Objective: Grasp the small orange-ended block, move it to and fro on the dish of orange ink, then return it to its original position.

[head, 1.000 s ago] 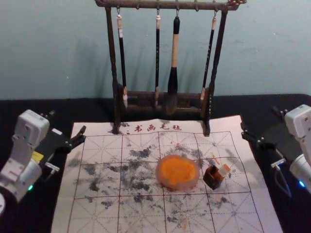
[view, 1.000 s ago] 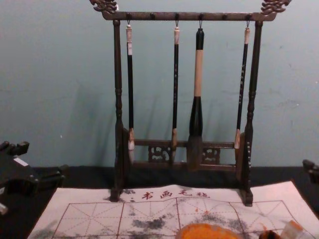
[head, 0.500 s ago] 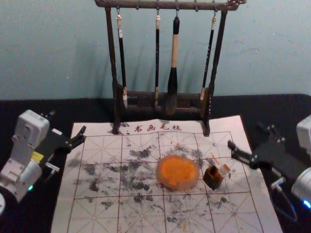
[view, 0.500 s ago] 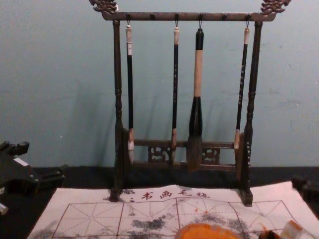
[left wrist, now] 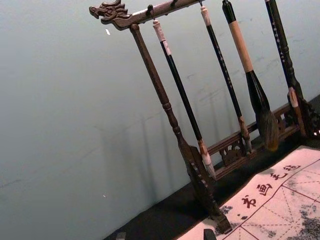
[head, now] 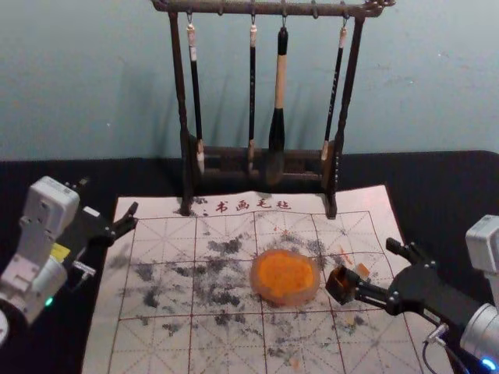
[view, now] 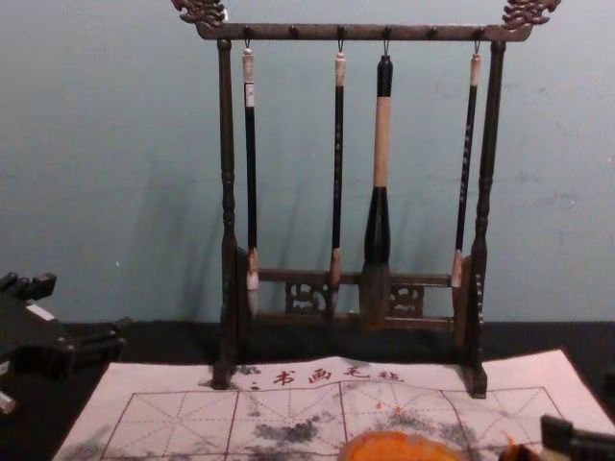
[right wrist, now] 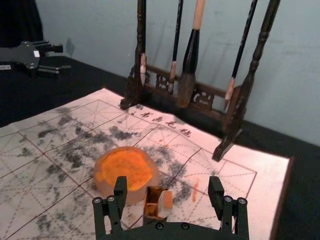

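The open right pincer [right wrist: 168, 182] is near the small, pale, orange-ended block [right wrist: 168, 199]. The whole job looks undone; left pincer [head: 134, 215] idles open, left.

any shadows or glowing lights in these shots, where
Head view: small lights glow green on the left arm and blue on the right arm; chest view: soft shadow on the wall beside the brush rack; left wrist view: faint shadow streaks.
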`<action>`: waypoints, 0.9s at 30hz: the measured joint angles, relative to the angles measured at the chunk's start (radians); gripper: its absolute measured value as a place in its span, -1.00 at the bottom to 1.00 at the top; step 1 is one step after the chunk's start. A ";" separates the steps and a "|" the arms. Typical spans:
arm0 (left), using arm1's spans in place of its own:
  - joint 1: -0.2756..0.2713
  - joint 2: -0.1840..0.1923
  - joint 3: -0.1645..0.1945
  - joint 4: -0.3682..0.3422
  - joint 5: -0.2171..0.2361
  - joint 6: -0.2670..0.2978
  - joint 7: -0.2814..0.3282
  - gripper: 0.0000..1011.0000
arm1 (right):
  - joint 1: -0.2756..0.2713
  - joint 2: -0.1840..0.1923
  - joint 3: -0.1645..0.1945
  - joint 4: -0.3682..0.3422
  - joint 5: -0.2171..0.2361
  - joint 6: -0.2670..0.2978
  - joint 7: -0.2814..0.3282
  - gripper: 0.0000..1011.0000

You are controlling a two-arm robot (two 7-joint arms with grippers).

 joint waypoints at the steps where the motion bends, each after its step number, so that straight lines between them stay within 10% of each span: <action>1: 0.000 0.000 0.000 0.000 0.000 0.000 0.000 0.98 | 0.000 -0.001 0.001 0.002 0.002 0.004 0.005 0.98; 27: 0.000 0.000 0.000 0.000 0.000 0.000 0.000 0.98 | 0.013 -0.074 0.039 0.070 0.034 0.118 0.088 0.98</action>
